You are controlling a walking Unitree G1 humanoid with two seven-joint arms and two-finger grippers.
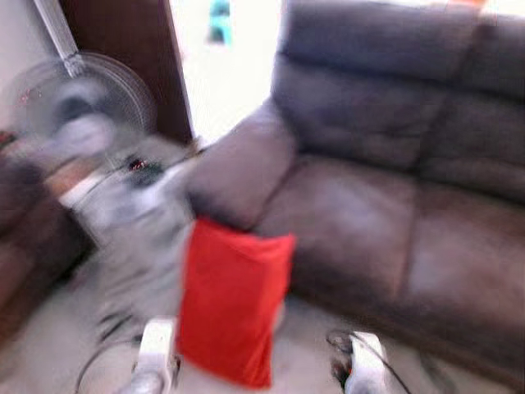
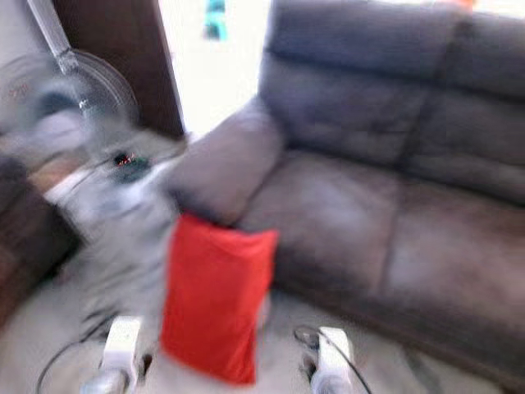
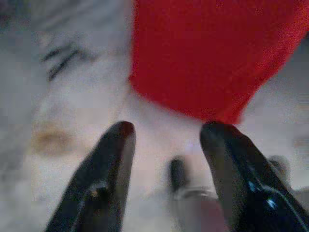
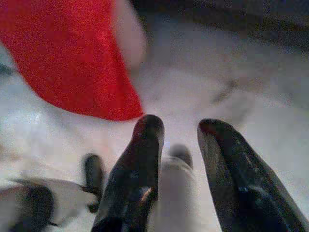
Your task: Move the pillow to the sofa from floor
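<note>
The red pillow (image 1: pixel 230 300) leans on the sofa (image 1: pixel 385 205) at 12 o'clock, maybe on the floor, because both the left gripper (image 3: pixel 166 133) and the right gripper (image 4: pixel 177 126) are open and hold nothing.

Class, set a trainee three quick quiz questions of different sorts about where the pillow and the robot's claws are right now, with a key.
1. True or false: the red pillow lies on the sofa seat.
2. Multiple choice: the left claw is A) shut on the pillow, B) open with the pillow ahead of it, C) gripping the fan.
3. One word: what stands between the fan and the pillow?

Key
1. False; it stands on the floor against the sofa's front.
2. B; the right claw is open too.
3. Unclear: a blurred grey shape.
</note>
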